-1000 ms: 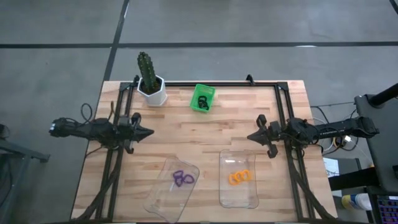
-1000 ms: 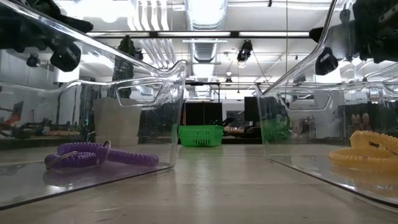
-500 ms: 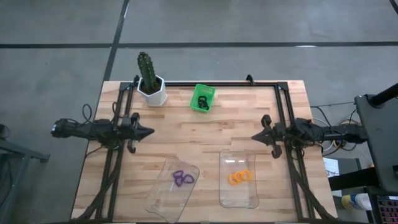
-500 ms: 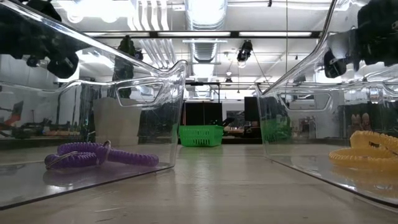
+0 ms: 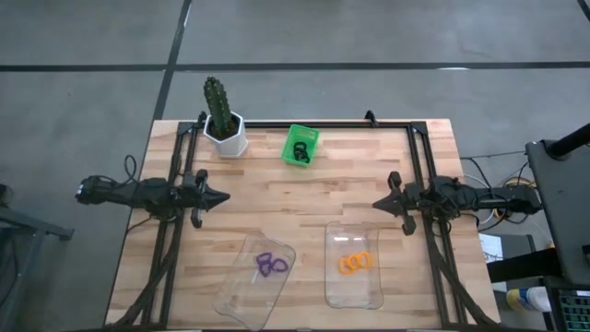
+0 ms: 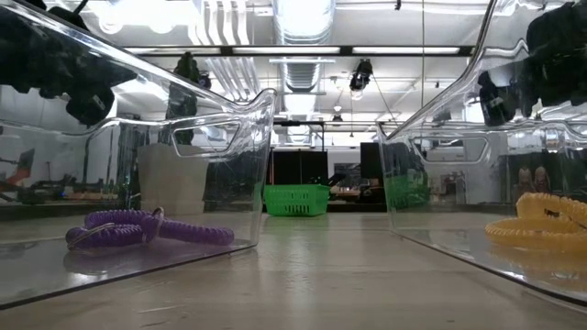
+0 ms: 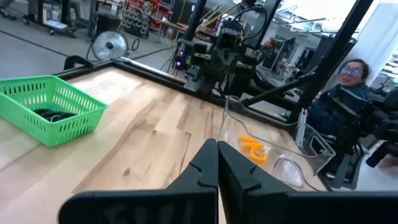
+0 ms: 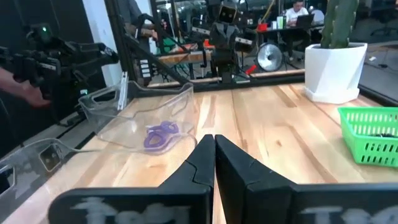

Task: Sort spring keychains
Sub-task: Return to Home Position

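From above, I see the left gripper near the left edge of the wooden table and the right gripper near its right edge, both pointing inward. The purple coiled spring keychains lie in the left clear plastic tray. The orange coiled spring keychains lie in the right clear plastic tray. The black spring keychains sit in the small green mesh basket at the back, near a cactus in a white pot. At table level, the purple and orange coils rest on their tray floors. Each wrist camera shows me its own fingers pressed together, gripping nothing.
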`<state>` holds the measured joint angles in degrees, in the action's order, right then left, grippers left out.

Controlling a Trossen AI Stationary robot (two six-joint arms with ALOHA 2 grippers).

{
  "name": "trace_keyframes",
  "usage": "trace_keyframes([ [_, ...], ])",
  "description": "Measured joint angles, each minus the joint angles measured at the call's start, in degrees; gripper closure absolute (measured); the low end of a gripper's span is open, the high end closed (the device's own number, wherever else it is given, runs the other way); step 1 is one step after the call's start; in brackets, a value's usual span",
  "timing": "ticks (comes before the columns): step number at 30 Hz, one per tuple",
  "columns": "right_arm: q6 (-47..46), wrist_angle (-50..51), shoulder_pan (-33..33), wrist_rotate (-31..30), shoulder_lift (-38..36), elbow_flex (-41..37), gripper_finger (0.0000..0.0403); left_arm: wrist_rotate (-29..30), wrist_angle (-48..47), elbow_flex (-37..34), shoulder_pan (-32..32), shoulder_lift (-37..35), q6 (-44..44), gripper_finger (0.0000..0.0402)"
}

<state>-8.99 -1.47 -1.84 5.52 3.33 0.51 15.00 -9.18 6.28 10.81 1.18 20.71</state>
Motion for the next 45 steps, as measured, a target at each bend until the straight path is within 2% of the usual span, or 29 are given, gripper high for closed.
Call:
trace_keyframes([
  [8, 0.00, 0.02, -0.03, -0.07, 2.05, 0.00, 0.0394, -0.05, 0.08, 0.00, 0.00, 0.72, 0.09, 0.0401],
  [45, 0.02, -0.01, -0.03, -0.04, 2.05, 0.00, 0.0394, -0.13, 0.10, 0.00, 0.00, 0.88, 0.13, 0.0401],
])
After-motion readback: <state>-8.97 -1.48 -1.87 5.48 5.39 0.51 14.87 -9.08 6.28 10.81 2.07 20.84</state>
